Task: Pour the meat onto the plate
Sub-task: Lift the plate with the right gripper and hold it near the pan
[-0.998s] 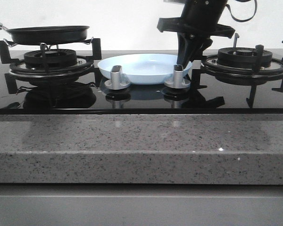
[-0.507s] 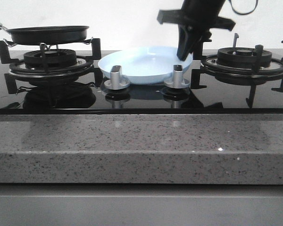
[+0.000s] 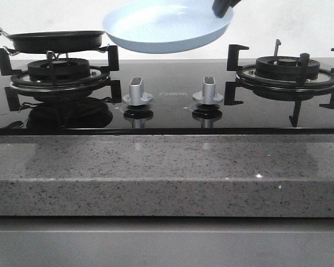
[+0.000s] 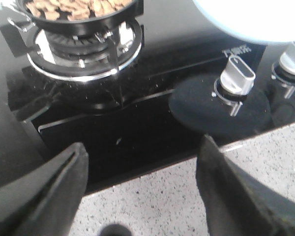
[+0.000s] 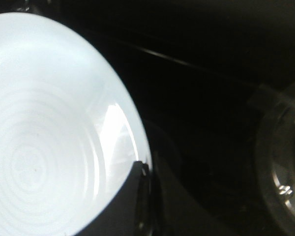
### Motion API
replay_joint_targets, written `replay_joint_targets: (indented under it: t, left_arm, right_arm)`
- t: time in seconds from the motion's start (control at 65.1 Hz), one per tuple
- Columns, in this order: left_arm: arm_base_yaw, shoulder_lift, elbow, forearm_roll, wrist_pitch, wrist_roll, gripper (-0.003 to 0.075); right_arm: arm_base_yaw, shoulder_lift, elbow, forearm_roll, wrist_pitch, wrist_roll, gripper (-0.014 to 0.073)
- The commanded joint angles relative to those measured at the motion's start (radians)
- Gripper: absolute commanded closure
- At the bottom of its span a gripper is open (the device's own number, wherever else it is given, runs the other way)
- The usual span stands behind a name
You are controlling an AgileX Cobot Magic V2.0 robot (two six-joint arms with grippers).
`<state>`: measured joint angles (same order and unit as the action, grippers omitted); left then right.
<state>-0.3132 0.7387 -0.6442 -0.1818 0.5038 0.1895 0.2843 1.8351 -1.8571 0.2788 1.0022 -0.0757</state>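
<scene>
The right gripper is cut off by the front view's top edge. The black round frying pan and reddish-brown meat pieces are cropped in the left wrist view.

I see a glossy pale-blue plate, a mirror-smooth black glass cooktop, brushed metal knobs, a matt black pan, and a rough speckled grey stone counter edge.

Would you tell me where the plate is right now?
In the front view the plate is held aloft by the right hand, above the knobs, beside the frying pan.
</scene>
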Motion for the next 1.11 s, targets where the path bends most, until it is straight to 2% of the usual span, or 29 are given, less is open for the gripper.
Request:
replay_joint_targets:
  t: [0.0, 0.507, 1.091]
  left_arm:
    - [-0.007, 0.002, -0.036, -0.008, -0.080, -0.001, 0.0249]
    - [-0.007, 0.002, -0.036, -0.008, -0.080, -0.001, 0.0249]
    - [-0.005, 0.002, -0.040, -0.008, -0.076, -0.031, 0.0241]
  right_arm:
    - [0.008, -0.111, 0.068, 0.055, -0.090, -0.029, 0.0663]
    - [0.053, -0.261, 0.443, 0.071, -0.260, -0.039, 0.0663]
    - [0.053, -0.260, 0.457, 0.069, -0.277, -0.039, 0.0663]
